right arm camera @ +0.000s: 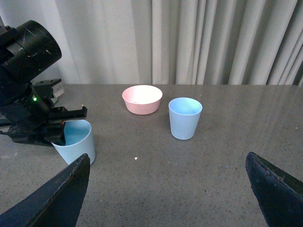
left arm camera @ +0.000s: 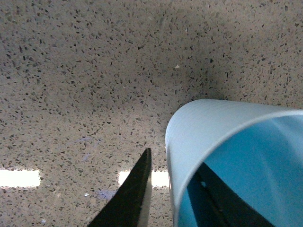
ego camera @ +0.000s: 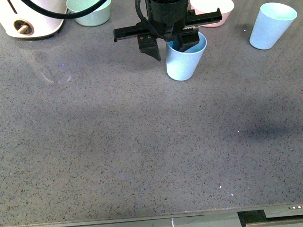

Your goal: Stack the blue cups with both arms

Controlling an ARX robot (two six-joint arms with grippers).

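Observation:
One blue cup (ego camera: 185, 62) stands upright at the back middle of the table. My left gripper (ego camera: 169, 46) is open and straddles its near-left wall, with one finger (left arm camera: 135, 194) outside and the other finger (left arm camera: 220, 201) inside the cup (left arm camera: 213, 123). The second blue cup (ego camera: 271, 26) stands upright at the back right, untouched. The right wrist view shows it (right arm camera: 184, 118) well ahead of my open right gripper (right arm camera: 168, 175), which holds nothing. That view also shows the first cup (right arm camera: 75, 144) under the left gripper (right arm camera: 45, 125). The right gripper is outside the front view.
A pink bowl (ego camera: 213, 12) sits behind the first cup, and a mint green bowl (ego camera: 90, 13) at the back left. A white appliance (ego camera: 28, 19) occupies the far left corner. Curtains (right arm camera: 213, 42) hang behind the table. The grey speckled tabletop (ego camera: 142, 142) stretches toward the front edge.

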